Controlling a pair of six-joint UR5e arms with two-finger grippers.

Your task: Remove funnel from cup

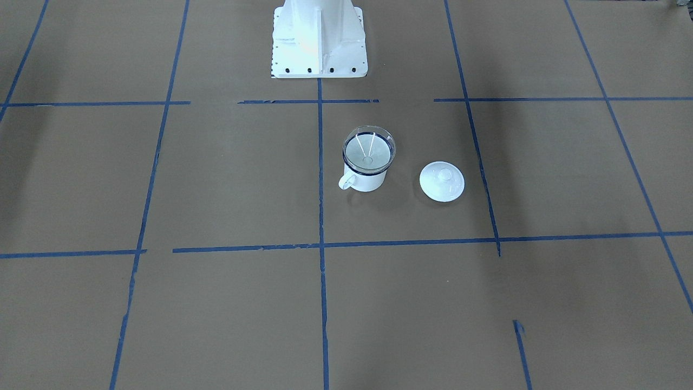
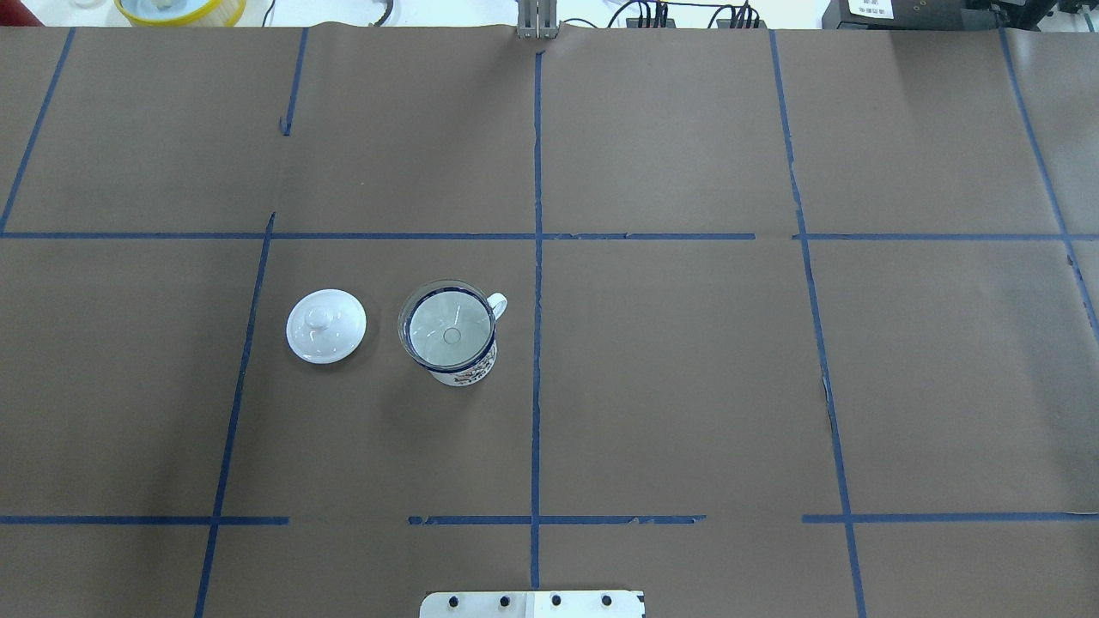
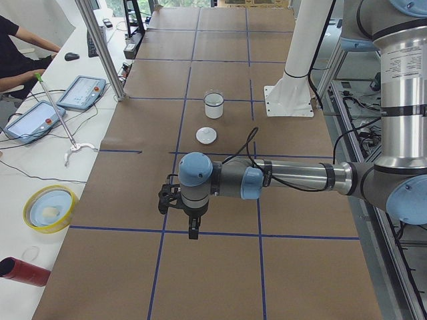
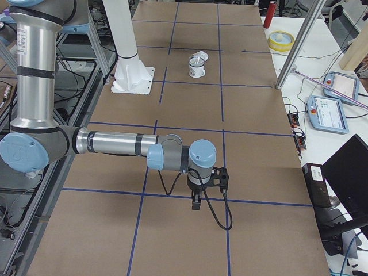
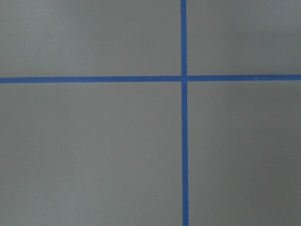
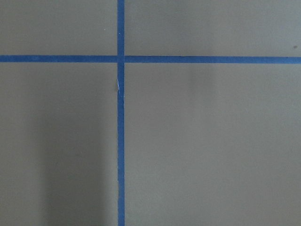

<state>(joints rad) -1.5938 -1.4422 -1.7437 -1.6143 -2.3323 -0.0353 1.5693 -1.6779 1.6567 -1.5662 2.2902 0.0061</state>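
Observation:
The clear funnel (image 1: 368, 149) sits mouth-up in the white enamel cup (image 1: 370, 181), whose rim is dark blue. In the overhead view the funnel (image 2: 449, 325) fills the cup (image 2: 464, 372), which stands left of the centre tape line with its handle pointing far-right. The left gripper (image 3: 193, 231) hangs over the table's left end, far from the cup (image 3: 213, 105). The right gripper (image 4: 196, 203) hangs over the right end, far from the cup (image 4: 196, 66). Both grippers show only in the side views, so I cannot tell whether they are open or shut. The wrist views show only brown paper and blue tape.
A white round knobbed lid (image 2: 326, 326) lies on the table a little to the cup's left. The robot's white base (image 1: 318, 39) stands on the near side of the cup. A yellow bowl (image 3: 48, 208), tablets and an aluminium post (image 3: 100, 50) are on the operators' side.

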